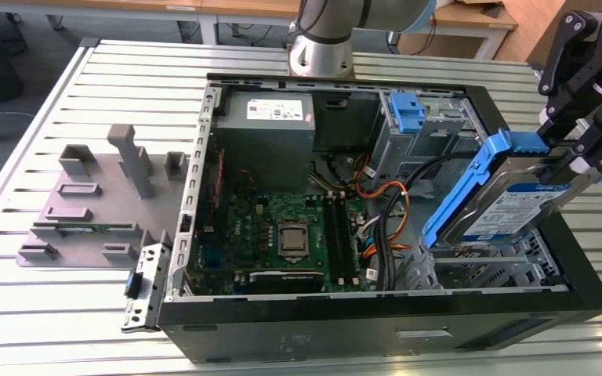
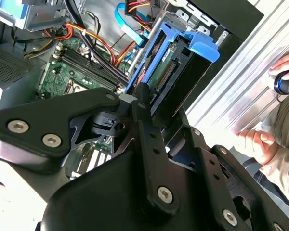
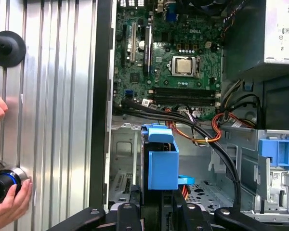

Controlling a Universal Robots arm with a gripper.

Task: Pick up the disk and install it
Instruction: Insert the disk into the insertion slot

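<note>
The claw [image 1: 571, 171] hides one end of the disk [image 1: 495, 211], and the edge cuts off a person's hand [image 3: 10, 206].

In the exterior view the case [image 1: 385, 333] lies on the table [image 1: 29, 305], fixture [image 1: 87, 207] at its 9 o'clock, arm base [image 1: 322, 39] at 12. Inside, the board [image 1: 280, 235] lies at 8, supply [image 1: 267, 117] at 11; the disk [image 1: 505, 207], clamped in the gripper [image 1: 578, 160], tilts above 3.
</note>
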